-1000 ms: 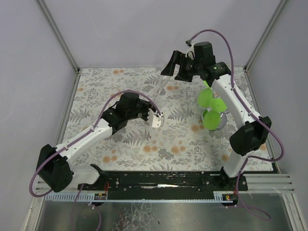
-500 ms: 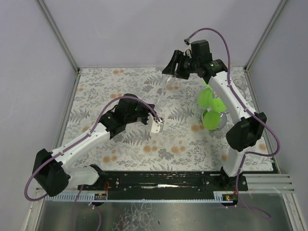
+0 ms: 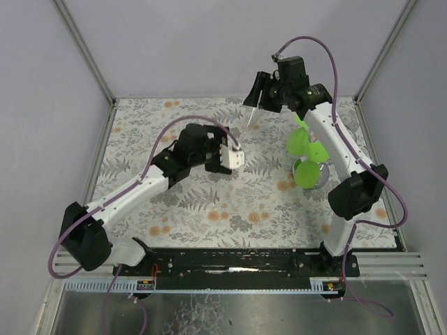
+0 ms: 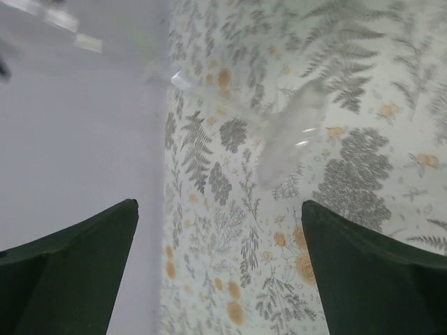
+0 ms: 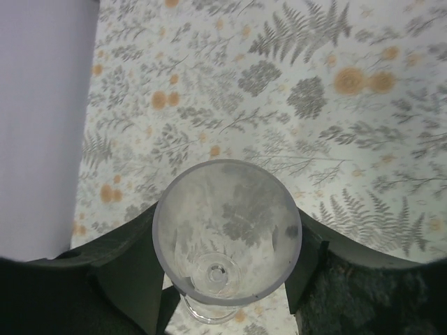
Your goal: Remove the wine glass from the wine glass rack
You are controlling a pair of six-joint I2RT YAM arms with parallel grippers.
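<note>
Wine glass (image 5: 227, 230) between right jaws, clearest from right wrist

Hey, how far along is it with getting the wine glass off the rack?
Done: the clear wine glass is off the silver wire rack, where bright green glasses hang. In hand: the right gripper holds it in the air above the floral table; the left gripper is open nearby, facing it. Left: probably setting it down or passing it over.
</note>
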